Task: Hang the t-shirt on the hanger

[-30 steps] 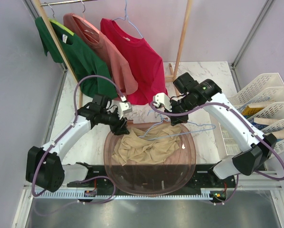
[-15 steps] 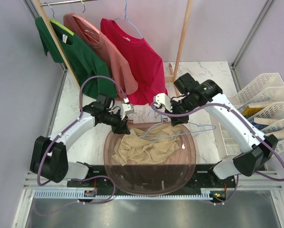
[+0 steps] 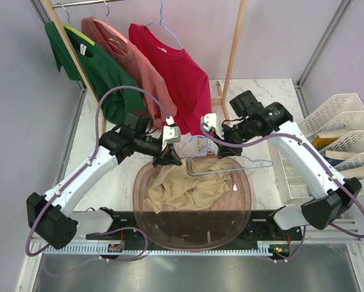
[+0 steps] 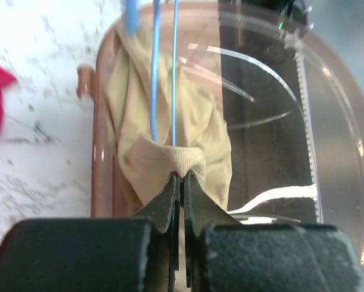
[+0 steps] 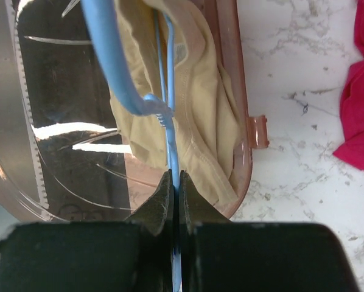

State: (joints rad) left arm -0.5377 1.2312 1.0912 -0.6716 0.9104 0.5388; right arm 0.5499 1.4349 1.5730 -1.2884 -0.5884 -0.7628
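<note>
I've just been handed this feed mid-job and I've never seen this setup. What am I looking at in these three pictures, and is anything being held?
Two robot arms stand at the near edge of a marble table. The wide picture looks down from above and behind them. The other two come from a camera on each wrist. A tan t-shirt lies crumpled in a brownish see-through tub. The left pincer is shut on a fold of the t-shirt. The right pincer is shut on the light-blue hanger, held over the tub. Behind, a red shirt, a pink shirt and a green shirt hang up.
</note>
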